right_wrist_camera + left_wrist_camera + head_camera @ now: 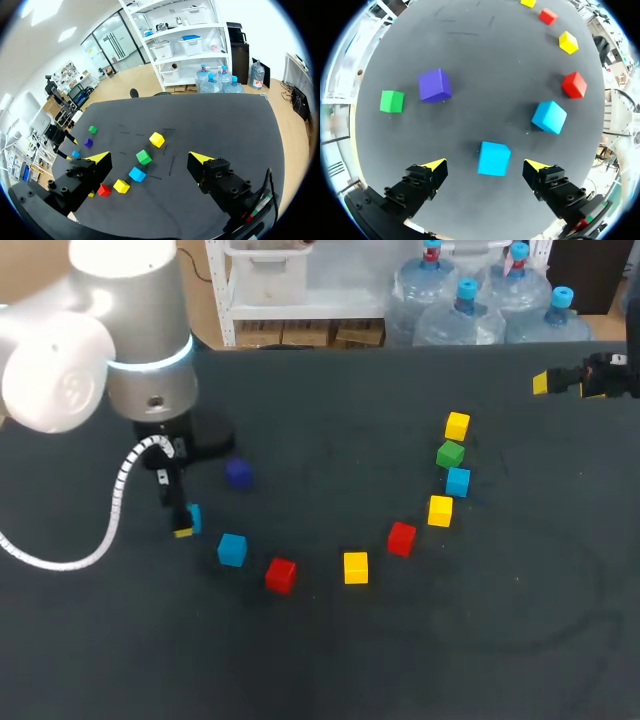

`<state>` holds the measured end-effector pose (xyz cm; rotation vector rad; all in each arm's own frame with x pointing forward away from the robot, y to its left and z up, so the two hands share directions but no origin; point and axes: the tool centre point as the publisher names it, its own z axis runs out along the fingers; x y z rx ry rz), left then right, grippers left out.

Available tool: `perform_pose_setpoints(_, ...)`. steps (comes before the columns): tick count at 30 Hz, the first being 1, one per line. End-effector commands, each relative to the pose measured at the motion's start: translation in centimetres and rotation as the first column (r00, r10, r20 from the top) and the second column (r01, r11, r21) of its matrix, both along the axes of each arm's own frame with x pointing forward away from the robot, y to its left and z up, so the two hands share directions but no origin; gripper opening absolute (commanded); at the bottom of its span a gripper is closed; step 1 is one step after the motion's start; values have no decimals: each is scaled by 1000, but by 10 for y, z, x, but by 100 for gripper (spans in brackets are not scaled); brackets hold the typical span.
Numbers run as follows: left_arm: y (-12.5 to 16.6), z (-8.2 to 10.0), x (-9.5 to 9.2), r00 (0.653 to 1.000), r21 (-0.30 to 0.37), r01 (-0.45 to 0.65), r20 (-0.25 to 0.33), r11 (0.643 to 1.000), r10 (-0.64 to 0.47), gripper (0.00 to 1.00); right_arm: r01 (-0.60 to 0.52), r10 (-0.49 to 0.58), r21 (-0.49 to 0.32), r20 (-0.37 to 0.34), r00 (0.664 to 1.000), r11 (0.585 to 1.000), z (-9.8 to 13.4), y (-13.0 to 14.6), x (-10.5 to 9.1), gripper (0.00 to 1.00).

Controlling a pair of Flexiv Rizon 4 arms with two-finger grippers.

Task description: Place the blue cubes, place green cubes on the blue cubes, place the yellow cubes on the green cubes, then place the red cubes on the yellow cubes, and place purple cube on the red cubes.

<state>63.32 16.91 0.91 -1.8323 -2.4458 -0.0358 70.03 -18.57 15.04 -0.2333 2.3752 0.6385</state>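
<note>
1. Closest to the lens, my left arm is hanging over the left side of the table, pointing the left pincer straight down.
2. Its fingers are standing wide apart. The first blue cube is lying on the table between them with a gap showing on each side, so I am gripping nothing.
3. Right of that cube and slightly nearer, the second blue cube is sitting on its own, and the left red cube is lying just right of it.
4. Going rightward, the near yellow cube, the right red cube and the middle yellow cube are curving away toward the far side, each apart from its neighbour.
5. Farther along that arc, the third blue cube, the right green cube and the far yellow cube are lining up close together; the right wrist view is showing small gaps between them.
6. Beyond my left pincer, on its far right, the purple cube is lying alone. The left green cube is sitting near it, on the side away from the pincer.
7. Every cube I can see is resting directly on the table.
8. Over at the far right corner, my right arm is coming in, and the right pincer is hovering high with its fingers spread wide, well apart from all the cubes.
</note>
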Motion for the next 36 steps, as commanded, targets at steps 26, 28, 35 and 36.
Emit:
perform_pose_setpoints(26,-3,-14,1,1000,-8,-15,15,1000,16,100,3,-3,-2,1,1000,1000,0,1,0,100)
perform_pose_setpoints(28,-3,-16,0,1000,-11,-16,13,1000,16,100,3,-3,-2,1,1000,1000,0,1,0,100)
perform_pose_setpoints(35,-1,-17,-3,1000,-16,-19,24,1000,20,53,3,-3,-2,1,1000,1000,0,1,0,100)
perform_pose_setpoints(36,-1,-17,-3,999,-16,-19,25,1000,20,35,3,-3,-2,1,1000,1000,0,1,0,100)
